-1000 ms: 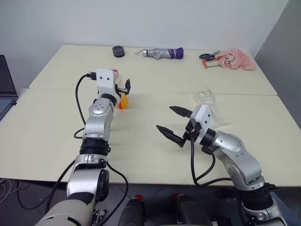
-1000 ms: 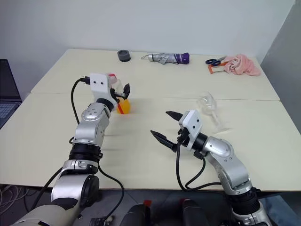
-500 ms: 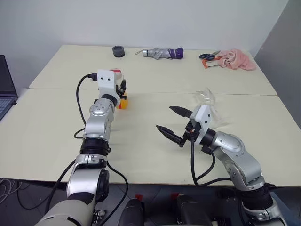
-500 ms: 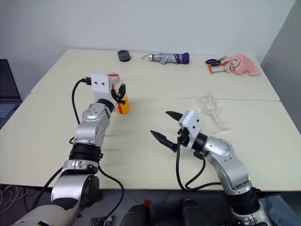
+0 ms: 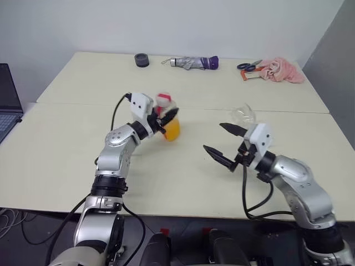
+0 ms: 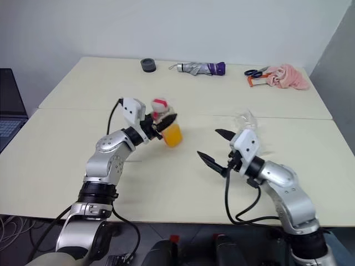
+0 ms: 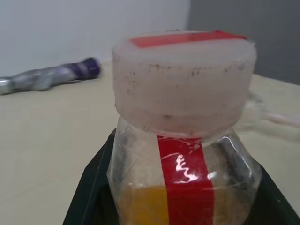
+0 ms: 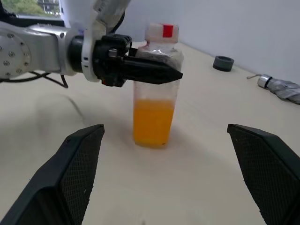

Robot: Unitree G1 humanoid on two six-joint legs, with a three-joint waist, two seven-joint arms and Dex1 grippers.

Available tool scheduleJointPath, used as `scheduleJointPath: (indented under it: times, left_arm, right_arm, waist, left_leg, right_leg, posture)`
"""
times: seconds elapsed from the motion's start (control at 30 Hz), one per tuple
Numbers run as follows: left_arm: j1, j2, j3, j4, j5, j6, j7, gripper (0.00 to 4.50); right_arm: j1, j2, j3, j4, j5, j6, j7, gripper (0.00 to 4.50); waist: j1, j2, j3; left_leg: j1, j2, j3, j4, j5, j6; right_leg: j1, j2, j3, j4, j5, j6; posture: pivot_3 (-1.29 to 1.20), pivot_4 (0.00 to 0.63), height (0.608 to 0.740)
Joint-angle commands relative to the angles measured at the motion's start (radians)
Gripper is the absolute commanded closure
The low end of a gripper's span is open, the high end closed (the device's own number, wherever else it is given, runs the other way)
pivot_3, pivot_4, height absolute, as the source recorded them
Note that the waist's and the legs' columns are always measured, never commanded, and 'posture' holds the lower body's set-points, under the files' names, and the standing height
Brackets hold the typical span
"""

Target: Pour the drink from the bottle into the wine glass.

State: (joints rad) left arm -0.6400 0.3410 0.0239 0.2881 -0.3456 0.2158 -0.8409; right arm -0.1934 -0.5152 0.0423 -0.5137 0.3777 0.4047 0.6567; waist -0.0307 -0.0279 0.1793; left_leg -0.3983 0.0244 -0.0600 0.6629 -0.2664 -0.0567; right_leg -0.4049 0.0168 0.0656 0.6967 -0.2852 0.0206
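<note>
Left gripper [image 5: 166,118] clamps the capped bottle [image 5: 168,123] near the table's middle; the right gripper [image 5: 226,145] gapes empty beside the wine glass [image 5: 243,115]. Risk: the cap [image 7: 183,75] is still on, so tipping pours nothing, and a hasty swing could hit that glass.

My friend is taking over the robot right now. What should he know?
Left gripper: shut on the bottle, near its neck.
Right gripper: open, empty, pointing toward the bottle.
The cap is on; the drink fills the lower half.
The wine glass lies on its side behind the right gripper, and looks empty.
Done: bottle gripped.
Left: take the cap off, then pour.
</note>
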Motion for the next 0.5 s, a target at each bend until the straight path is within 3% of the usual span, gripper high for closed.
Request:
scheduleJointPath:
  times: [0.03, 0.17, 0.5]
  left_arm:
    - [-0.034, 0.039, -0.056, -0.06, -0.046, 0.004, -0.196, 2.67]
    - [-0.081, 0.038, -0.103, -0.002, -0.024, -0.039, -0.307, 2.67]
    - [-0.136, -0.007, -0.159, 0.088, 0.021, -0.122, -0.405, 2.67]
  right_arm:
    - [-0.004, -0.048, -0.052, -0.13, 0.102, 0.089, 0.021, 0.0]
    - [-0.088, -0.031, -0.045, -0.165, 0.163, 0.197, -0.048, 0.0]
    - [-0.265, 0.089, 0.07, -0.107, 0.107, 0.316, -0.201, 0.0]
  waist:
    - [-0.002, 0.0, 0.0]
    - [-0.005, 0.0, 0.0]
    - [-0.002, 0.0, 0.0]
  left_leg:
    - [0.0, -0.001, 0.0, 0.0, 0.0, 0.0]
    - [0.001, 0.001, 0.0, 0.0, 0.0, 0.0]
    - [-0.001, 0.001, 0.001, 0.001, 0.0, 0.001]
  right_leg:
    - [0.0, 0.001, 0.0, 0.0, 0.0, 0.0]
    - [0.0, 0.004, 0.001, 0.0, 0.0, 0.0]
    - [-0.001, 0.004, 0.002, 0.0, 0.0, 0.0]
  posture:
    - [0.0, 0.15, 0.74]
    - [0.0, 0.15, 0.74]
    - [0.0, 0.15, 0.74]
